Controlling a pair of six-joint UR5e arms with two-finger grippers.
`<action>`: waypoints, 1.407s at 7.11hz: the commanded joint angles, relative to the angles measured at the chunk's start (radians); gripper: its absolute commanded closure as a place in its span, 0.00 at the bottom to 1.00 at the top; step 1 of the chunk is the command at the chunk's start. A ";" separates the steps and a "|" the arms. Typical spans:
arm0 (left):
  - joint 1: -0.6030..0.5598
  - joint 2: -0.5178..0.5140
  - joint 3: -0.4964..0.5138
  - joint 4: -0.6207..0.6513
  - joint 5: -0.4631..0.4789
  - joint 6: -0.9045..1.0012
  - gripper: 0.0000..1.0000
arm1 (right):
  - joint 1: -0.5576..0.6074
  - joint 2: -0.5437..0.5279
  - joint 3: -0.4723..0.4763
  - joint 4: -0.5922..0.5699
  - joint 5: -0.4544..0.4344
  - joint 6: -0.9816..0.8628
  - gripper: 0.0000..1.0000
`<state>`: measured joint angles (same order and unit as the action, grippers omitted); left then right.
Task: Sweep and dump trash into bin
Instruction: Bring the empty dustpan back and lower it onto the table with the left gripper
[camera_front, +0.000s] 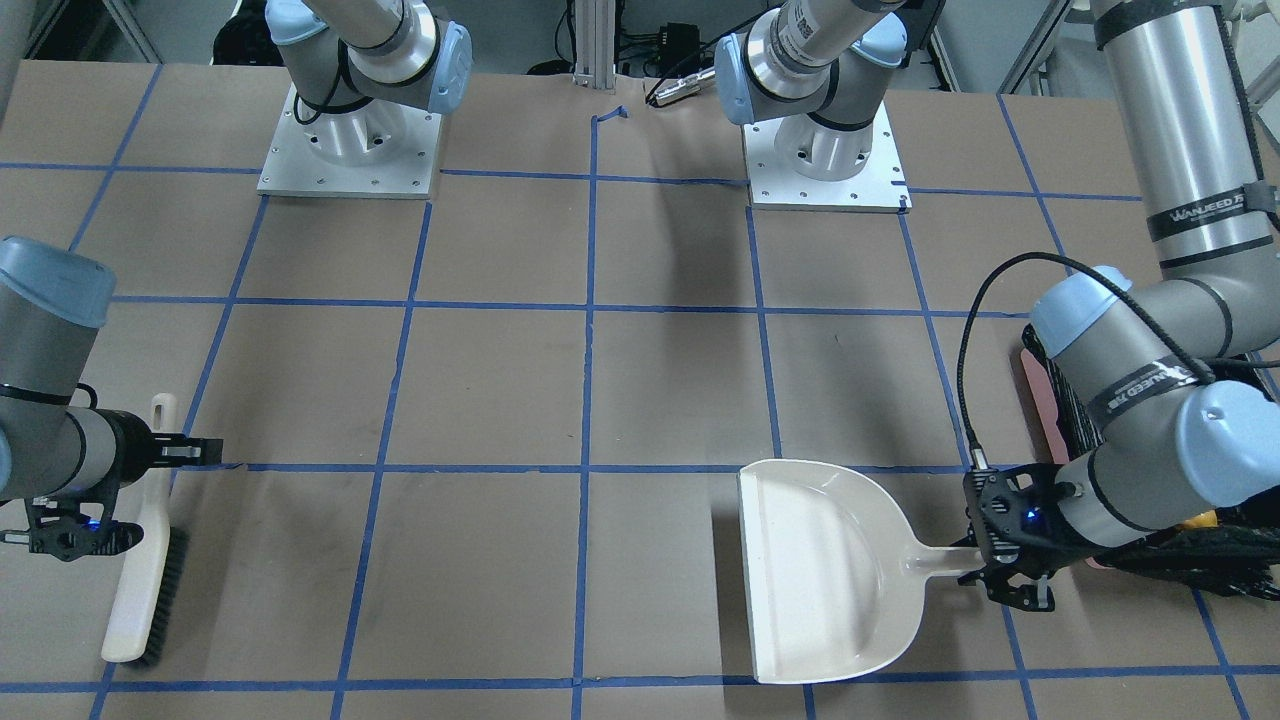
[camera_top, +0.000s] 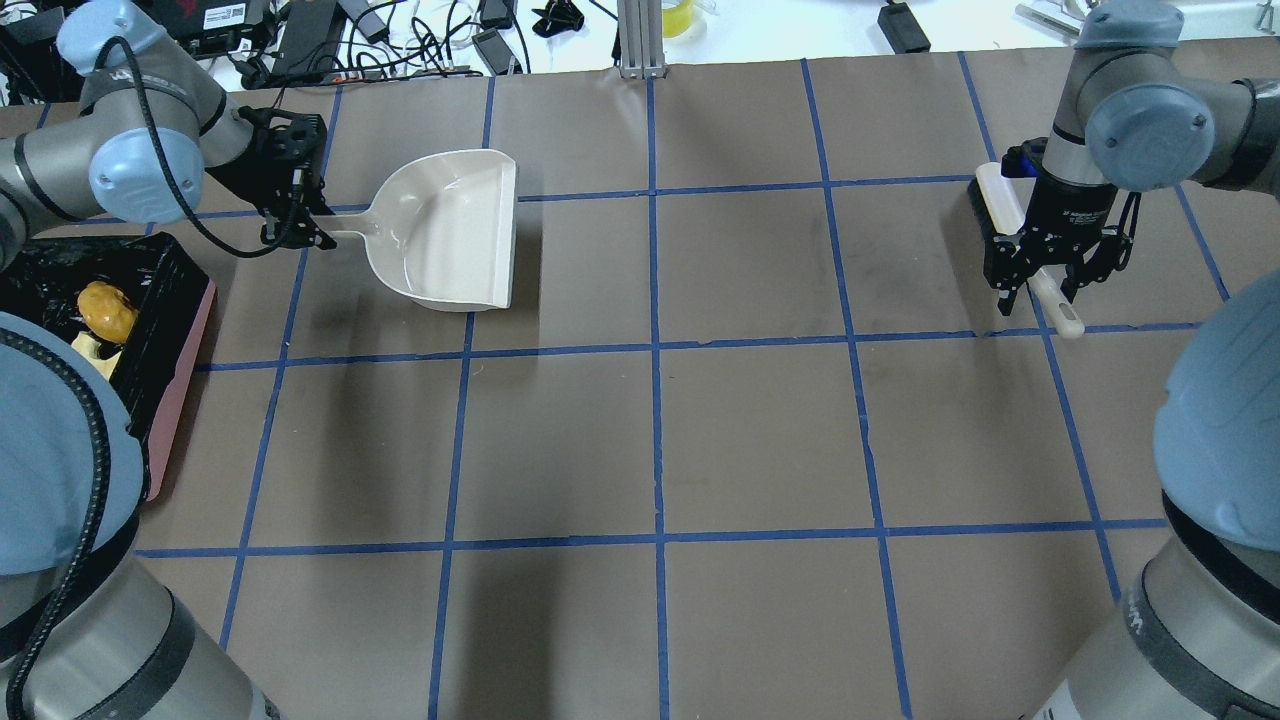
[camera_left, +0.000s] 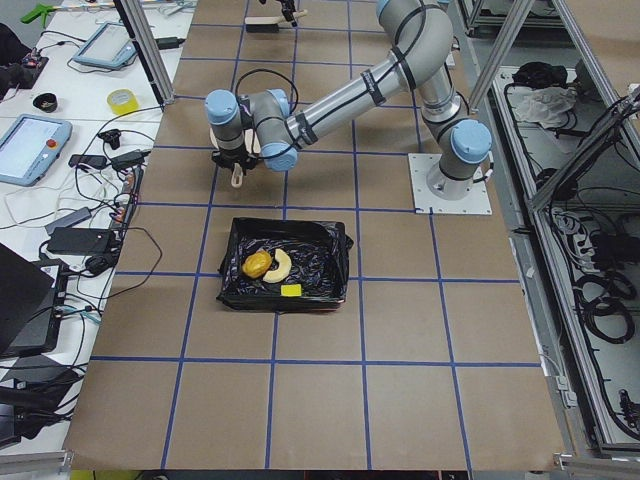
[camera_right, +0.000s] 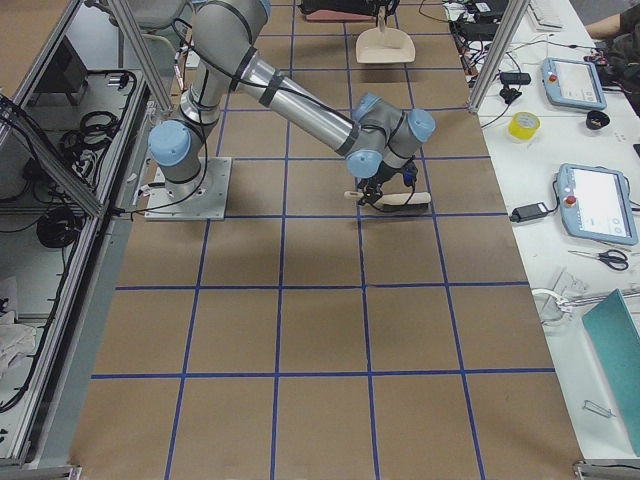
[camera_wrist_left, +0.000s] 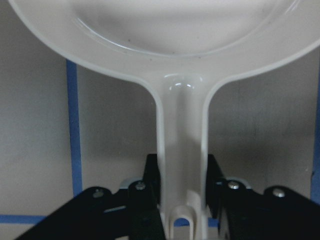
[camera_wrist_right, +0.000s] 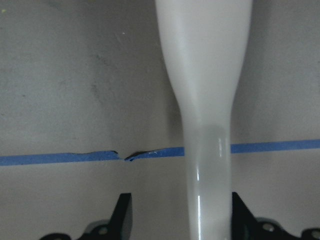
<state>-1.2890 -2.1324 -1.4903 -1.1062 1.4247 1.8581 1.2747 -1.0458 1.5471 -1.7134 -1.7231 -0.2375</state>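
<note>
With the trash (camera_left: 268, 265) in the bin (camera_top: 188, 335), parking the tools seems in hand: the left gripper (camera_wrist_left: 182, 167), pinching the dustpan (camera_top: 450, 230), must release; the right gripper (camera_wrist_right: 182, 212), spread astride the brush (camera_front: 145, 570), must close.

Table (camera_top: 650, 440): brown paper cover w/ blue tape grid (camera_top: 657, 350). One tape line is torn, small gap (camera_wrist_right: 122, 156) just beside the brush handle.

White dustpan (camera_top: 450, 235): held just above table, far side, overhead view's left. Mouth faces table centre, handle points outward.

White brush (camera_front: 140, 590), black bristles: lying on table at the opposite end, well apart from dustpan. Handle crosses a tape line.

Alu post (camera_top: 640, 40): far table edge, approx centre. Cables (camera_top: 400, 30) + adapters on the white surface behind.

Side bench: tablet (camera_right: 598, 203), 2nd tablet (camera_right: 572, 82), yellow tape roll (camera_right: 523, 125) near them, scissors (camera_right: 603, 258), teal flat item (camera_right: 615, 350) partly cut off by frame.
</note>
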 joint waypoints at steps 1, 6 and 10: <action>-0.021 -0.029 0.004 0.009 0.049 -0.007 1.00 | 0.000 -0.002 -0.001 0.001 0.000 0.004 0.09; -0.065 0.033 -0.007 0.003 0.063 -0.141 0.00 | 0.000 -0.003 -0.004 -0.002 0.005 0.012 0.01; -0.130 0.412 -0.066 -0.341 0.086 -0.566 0.00 | 0.000 -0.003 -0.002 0.003 0.079 0.110 0.16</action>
<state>-1.4142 -1.8449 -1.5307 -1.3370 1.5056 1.4019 1.2747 -1.0486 1.5451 -1.7111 -1.6383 -0.1308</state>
